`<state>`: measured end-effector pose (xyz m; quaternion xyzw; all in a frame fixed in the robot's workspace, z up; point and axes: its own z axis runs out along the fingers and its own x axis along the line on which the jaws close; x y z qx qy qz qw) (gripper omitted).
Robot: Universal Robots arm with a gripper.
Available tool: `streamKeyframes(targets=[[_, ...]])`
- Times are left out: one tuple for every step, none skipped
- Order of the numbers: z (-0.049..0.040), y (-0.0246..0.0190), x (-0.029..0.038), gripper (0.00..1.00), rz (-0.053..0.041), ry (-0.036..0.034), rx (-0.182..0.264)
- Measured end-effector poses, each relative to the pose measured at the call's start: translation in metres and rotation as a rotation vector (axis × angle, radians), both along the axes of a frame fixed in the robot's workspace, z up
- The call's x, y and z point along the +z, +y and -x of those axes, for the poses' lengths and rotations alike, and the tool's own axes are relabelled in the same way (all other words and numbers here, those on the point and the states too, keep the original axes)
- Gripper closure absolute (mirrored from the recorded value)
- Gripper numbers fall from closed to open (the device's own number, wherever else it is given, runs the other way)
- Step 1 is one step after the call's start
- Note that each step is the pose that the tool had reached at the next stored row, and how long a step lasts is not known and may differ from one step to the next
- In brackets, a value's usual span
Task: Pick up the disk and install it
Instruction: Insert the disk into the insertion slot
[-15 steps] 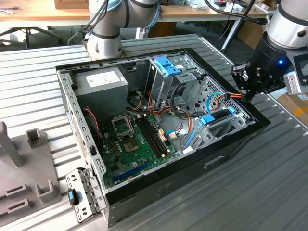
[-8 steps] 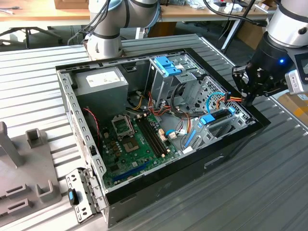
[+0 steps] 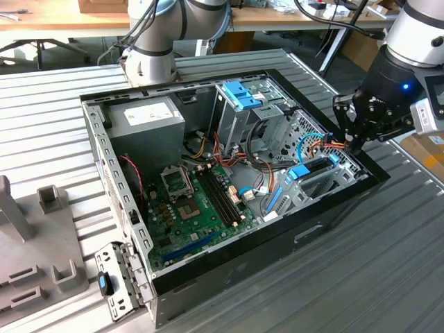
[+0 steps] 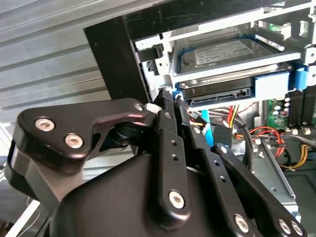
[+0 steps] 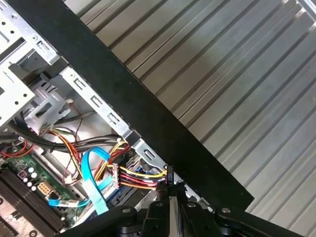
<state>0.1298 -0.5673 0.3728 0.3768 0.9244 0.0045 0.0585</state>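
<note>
Nearest, in the first wrist view: pinched tight in the gripper [image 5: 170,191], a small black plug [image 5: 169,176] ending a bundle of yellow, red and black wires [image 5: 140,175]. Just past that, a light-blue flat cable [image 5: 95,187] looping down toward the green motherboard [image 5: 19,202]. Beyond the fingertips in the second wrist view, lying flat in the metal drive bay [image 4: 163,64]: the disk [image 4: 227,52], white label showing, light-blue bracket [image 4: 271,84] along its edge, near the plug but apart from it. Farther off in the exterior view, the open black case [image 3: 277,243] on a ribbed metal table [image 3: 388,277], with a grey power-supply box [image 3: 146,118] in its far corner.
</note>
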Motion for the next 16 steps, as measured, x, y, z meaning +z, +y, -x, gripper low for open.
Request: streamKeyframes(targets=[[0.0,0.0003,0.0,0.84,0.0,0.0106,-0.004],[0.0,0.0005,0.0,0.84,0.0,0.0179,-0.007],[-0.0001,0.0009,0.0001,0.84,0.0001,0.0319,-0.013],[-0.0001,0.0011,0.0001,0.84,0.0001,0.0373,-0.017],[-0.0001,0.0011,0.0001,0.84,0.0001,0.043,-0.021],[-0.0001,0.0011,0.0001,0.84,0.0001,0.0448,-0.021],[-0.0001,0.0011,0.0001,0.84,0.0001,0.0456,-0.022],[0.0,0.0011,0.0001,0.84,0.0001,0.0464,-0.022],[0.0004,0.001,0.0,0.84,-0.0001,0.0464,-0.026],[0.0007,0.001,0.0,0.84,-0.0003,0.0464,-0.034],[0.0008,0.0011,0.0,0.84,-0.0006,0.0464,-0.043],[0.0009,0.0011,0.0,0.84,-0.0006,0.0465,-0.054],[0.001,0.0011,-0.0001,0.84,-0.001,0.0464,-0.065],[0.0011,0.001,-0.0001,0.84,-0.0013,0.0464,-0.077],[0.0011,0.001,-0.0002,0.84,-0.0018,0.0464,-0.096],[0.0011,0.001,-0.0002,0.84,-0.0019,0.0464,-0.108]])
